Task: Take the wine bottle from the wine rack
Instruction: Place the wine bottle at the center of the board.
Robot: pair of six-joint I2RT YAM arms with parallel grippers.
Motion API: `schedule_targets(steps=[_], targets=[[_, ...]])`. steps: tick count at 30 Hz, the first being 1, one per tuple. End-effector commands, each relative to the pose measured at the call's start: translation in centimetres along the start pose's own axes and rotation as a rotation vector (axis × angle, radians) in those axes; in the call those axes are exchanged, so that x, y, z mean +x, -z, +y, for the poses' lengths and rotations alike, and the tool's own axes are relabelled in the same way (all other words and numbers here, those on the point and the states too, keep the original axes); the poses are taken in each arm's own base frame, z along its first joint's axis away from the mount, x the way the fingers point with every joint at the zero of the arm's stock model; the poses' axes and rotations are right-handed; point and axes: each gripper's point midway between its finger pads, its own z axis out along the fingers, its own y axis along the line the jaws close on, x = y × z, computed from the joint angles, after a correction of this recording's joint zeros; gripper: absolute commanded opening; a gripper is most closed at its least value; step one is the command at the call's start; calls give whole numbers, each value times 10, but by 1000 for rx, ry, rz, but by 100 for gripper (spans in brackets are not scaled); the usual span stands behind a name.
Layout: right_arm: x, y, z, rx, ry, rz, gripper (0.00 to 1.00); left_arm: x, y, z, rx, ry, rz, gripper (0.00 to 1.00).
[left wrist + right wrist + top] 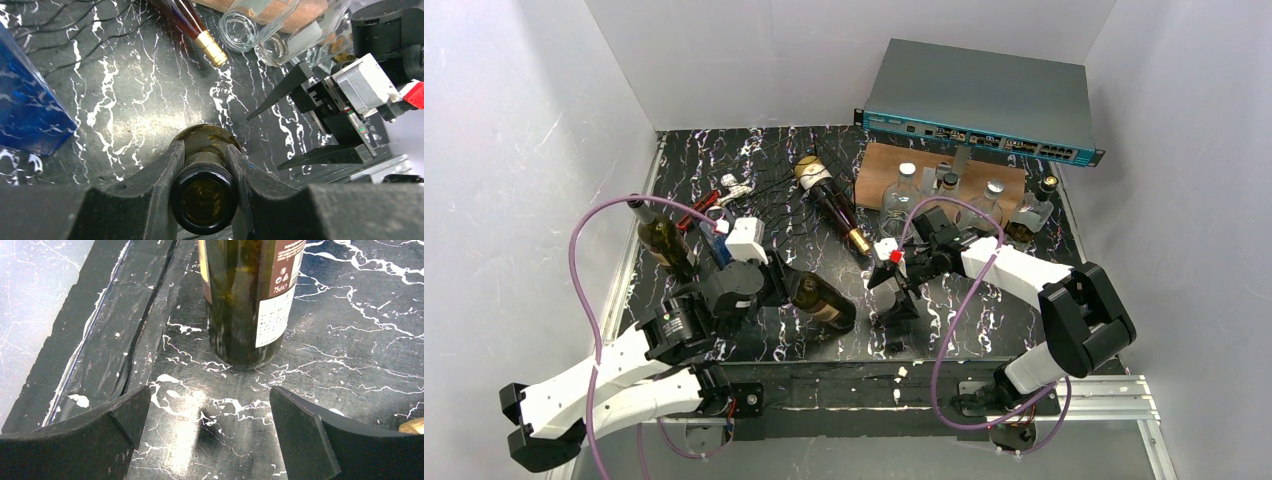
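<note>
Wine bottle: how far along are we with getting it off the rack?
Done: the wine bottle is held tilted over the marble table, clear of the wire rack. In hand: the left gripper is shut on its neck, and the right gripper is open in front of it. Left: probably setting it upright, releasing the neck and backing away.
</note>
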Motion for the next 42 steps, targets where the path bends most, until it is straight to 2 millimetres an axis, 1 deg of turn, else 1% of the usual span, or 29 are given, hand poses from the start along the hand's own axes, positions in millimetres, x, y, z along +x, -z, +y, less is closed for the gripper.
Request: schedule_targets(steps=[1, 6, 11, 21, 27, 30, 37, 42], targets=[[-17, 6, -2, 6, 82, -13, 99, -29, 8, -13, 20, -98, -39, 0], [-15, 7, -3, 11, 89, -1, 98, -47, 9, -21, 14, -203, -47, 0], [-12, 7, -4, 19, 92, 10, 98, -57, 5, -25, -10, -284, -49, 0], [-11, 8, -4, 22, 97, 18, 98, -73, -5, -31, -41, -362, -83, 0], [-10, 8, -3, 20, 102, 21, 98, -84, -16, -28, -85, -365, -93, 0], [-9, 8, -3, 22, 103, 23, 98, -89, -23, -24, -115, -364, -100, 0], [-9, 8, -3, 18, 105, 24, 98, -100, -38, -1, -208, -323, -103, 0], [-9, 8, -2, 15, 108, 23, 98, -106, -48, 10, -246, -294, -115, 0]])
